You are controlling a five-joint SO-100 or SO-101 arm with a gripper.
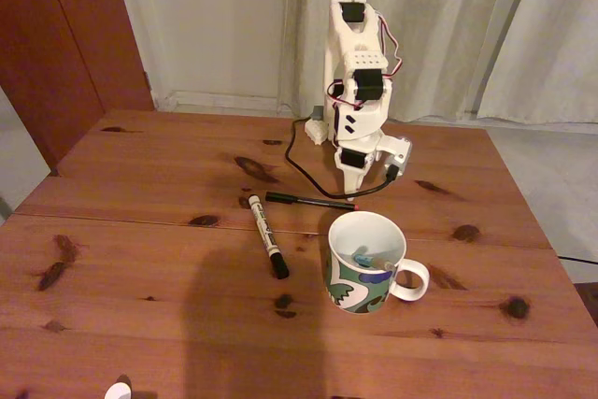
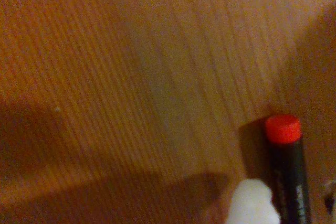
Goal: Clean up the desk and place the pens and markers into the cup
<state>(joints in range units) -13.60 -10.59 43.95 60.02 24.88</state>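
Note:
On the desk [image 1: 140, 231] the white marker with a black cap [image 1: 268, 235] lies left of the cup [image 1: 348, 279]. The thin black pen [image 1: 308, 199] lies behind the cup, its red end pointing right. A teal pen [image 1: 363, 257] rests inside the cup. My arm is folded at the back of the desk, and my gripper [image 1: 353, 178] points down just above the pen's red end; its jaws are slightly open and empty. In the wrist view, one white fingertip [image 2: 252, 205] sits right beside the black pen [image 2: 289, 177].
A black cable [image 1: 297, 167] loops from the arm's base across the desk toward the gripper. A small white object [image 1: 117, 391] shows at the desk's front edge. Curtains and a wooden door stand behind the desk.

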